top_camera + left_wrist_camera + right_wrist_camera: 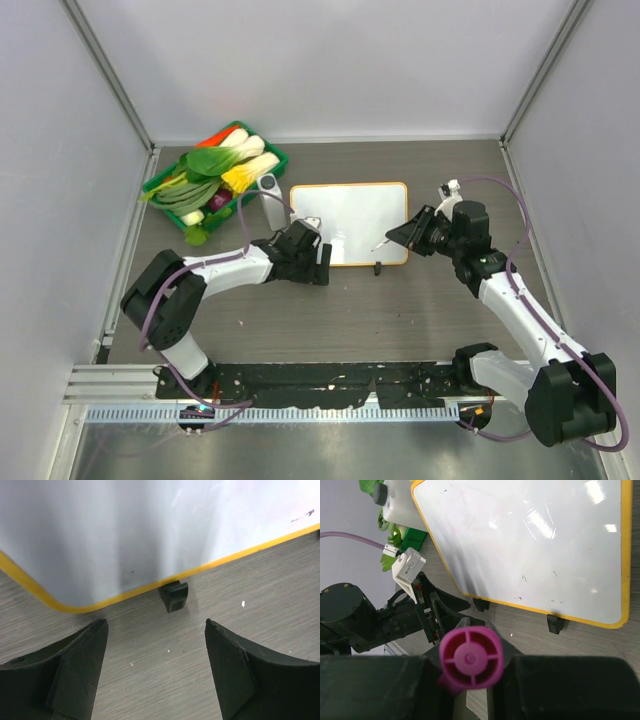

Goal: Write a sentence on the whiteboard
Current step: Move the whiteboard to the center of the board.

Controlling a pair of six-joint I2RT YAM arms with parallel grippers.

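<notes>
whiteboard [355,215]: flat on the table [400,310], between both claws, blank but for faint specks
left claw [156,625]: open, empty, at the whiteboard's near edge
right claw [410,232]: clamped on the marker [470,657]
progress: nothing written yet, so the whole sentence is left

We see a grey-brown wooden table [400,310] with thin lines in its top, filling the middle of the top view. A small flat white whiteboard with a thin orange frame [350,215] lies on it, just above the middle of the frame. Two little black clip feet [555,622] on its lower edge rest on the wood. At the upper left sits a green plastic basket [281,159] full of vegetables. A white bottle with a grey cap [270,200] is between the basket and the board, close to both. Tiny white specks [243,603] dot the wood.
</notes>
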